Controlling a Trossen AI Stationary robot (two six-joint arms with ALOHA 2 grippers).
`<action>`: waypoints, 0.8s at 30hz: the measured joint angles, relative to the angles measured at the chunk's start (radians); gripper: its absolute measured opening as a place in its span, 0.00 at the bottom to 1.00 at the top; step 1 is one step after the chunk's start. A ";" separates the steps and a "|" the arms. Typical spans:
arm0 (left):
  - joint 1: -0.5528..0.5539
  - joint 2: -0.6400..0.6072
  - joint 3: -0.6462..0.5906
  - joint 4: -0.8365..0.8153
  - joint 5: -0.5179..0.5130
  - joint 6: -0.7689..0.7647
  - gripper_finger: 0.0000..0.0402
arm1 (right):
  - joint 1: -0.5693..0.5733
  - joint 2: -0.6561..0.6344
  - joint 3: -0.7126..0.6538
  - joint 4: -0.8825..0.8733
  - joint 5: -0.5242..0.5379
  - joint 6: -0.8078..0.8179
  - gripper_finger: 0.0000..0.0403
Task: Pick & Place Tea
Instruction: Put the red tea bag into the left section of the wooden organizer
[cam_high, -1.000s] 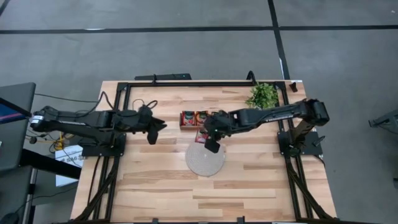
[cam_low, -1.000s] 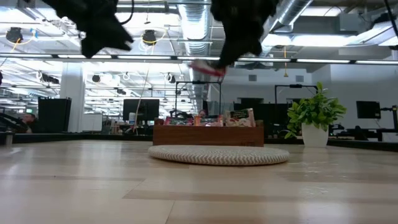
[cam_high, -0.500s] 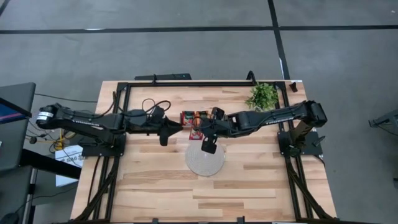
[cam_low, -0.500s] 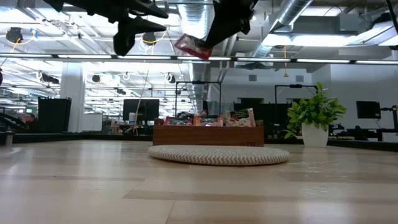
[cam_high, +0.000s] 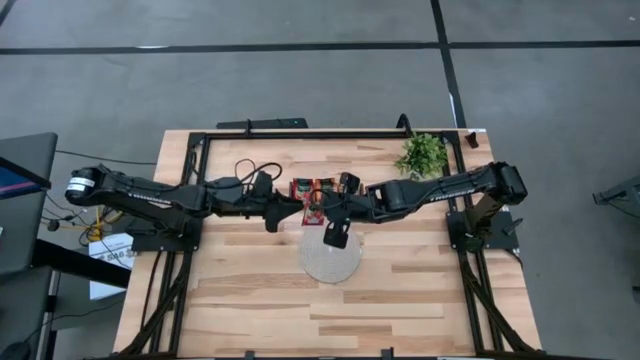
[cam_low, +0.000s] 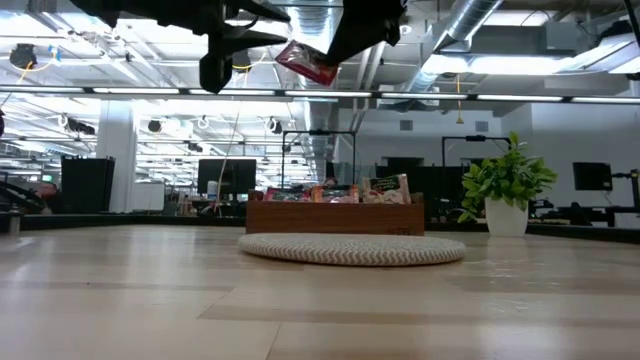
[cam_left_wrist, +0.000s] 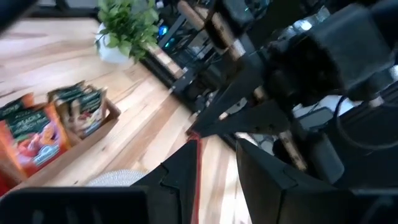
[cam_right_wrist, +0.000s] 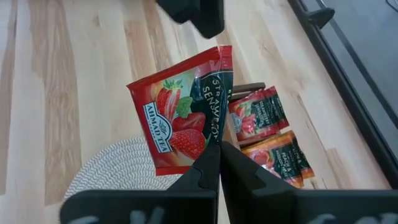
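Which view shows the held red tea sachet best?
The right wrist view: the red sachet faces the camera, pinched in the right gripper. The low view shows it small and tilted, the left wrist view only its edge, and the high view a sliver.

Moved further toward table middle since a second ago: left gripper (cam_high: 292, 208), dark two-finger, jaws apart, now just beside right gripper (cam_high: 316, 212) over brown wooden three-compartment tray (cam_high: 297, 201). Raised in low view: red square strawberry tea sachet (cam_low: 306, 62) with dark green band, earlier lower above round grey-beige woven mat (cam_high: 331, 258), now high near frame top. Drawn slightly left in high view: right gripper (pinched shut on sachet edge). Closed to almost nothing: gap between left fingertips (cam_left_wrist: 186, 163) and sachet edge.
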 joint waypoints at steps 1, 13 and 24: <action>0.000 0.005 0.001 0.014 -0.001 0.000 0.26 | 0.000 0.000 0.000 0.000 0.000 0.000 0.00; 0.018 0.081 0.050 0.002 -0.023 0.005 0.26 | 0.000 0.000 0.000 0.002 -0.003 0.000 0.00; 0.027 0.090 0.050 -0.003 -0.025 0.003 0.26 | -0.019 0.000 0.000 0.002 -0.003 0.000 0.00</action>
